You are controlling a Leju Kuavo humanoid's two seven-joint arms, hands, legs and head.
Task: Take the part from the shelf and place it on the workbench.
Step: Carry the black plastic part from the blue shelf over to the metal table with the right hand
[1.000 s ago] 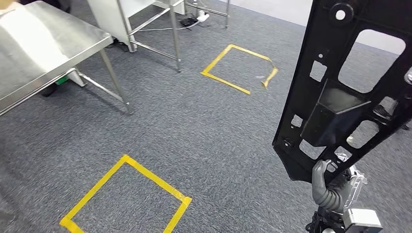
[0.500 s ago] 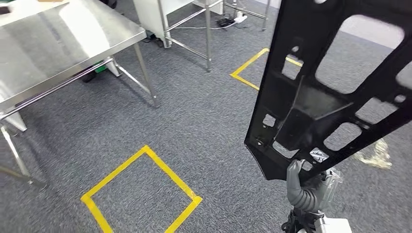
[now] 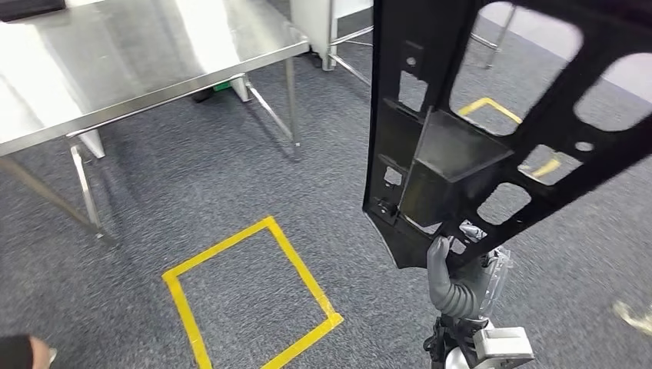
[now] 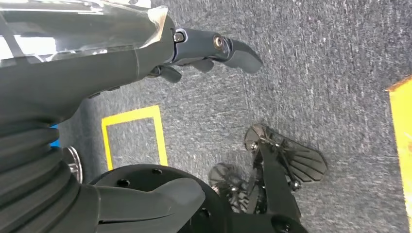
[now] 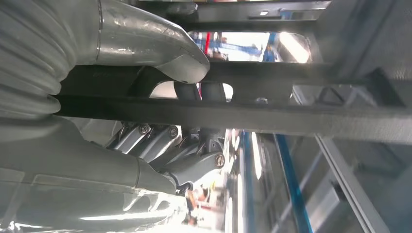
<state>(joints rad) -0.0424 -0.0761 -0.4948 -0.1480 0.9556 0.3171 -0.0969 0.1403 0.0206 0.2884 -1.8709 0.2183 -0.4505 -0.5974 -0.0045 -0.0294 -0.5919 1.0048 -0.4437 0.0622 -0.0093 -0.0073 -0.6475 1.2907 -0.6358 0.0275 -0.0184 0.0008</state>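
Note:
A large black plastic part (image 3: 438, 161) with several cut-outs stands upright on the right of the head view. My right hand (image 3: 457, 280) grips it by its lower edge. In the right wrist view the thumb of my right hand (image 5: 121, 160) lies over one of the part's (image 5: 272, 119) black bars, and the fingers wrap it from the other side. The stainless steel workbench (image 3: 138, 54) stands ahead to the left, its top bare and shiny. My left hand (image 4: 111, 63) hangs over the grey carpet, fingers apart, with nothing in it.
A yellow tape square (image 3: 300, 265) marks the carpet in front of me, between me and the workbench. A second tape square (image 3: 492, 108) shows through the part's opening. Legs of another metal frame (image 3: 338, 38) stand behind the workbench's right corner.
The whole view has swung, so the workbench now fills the upper left and lies closer. The part stays in my right hand, sitting a little more to the left of the picture.

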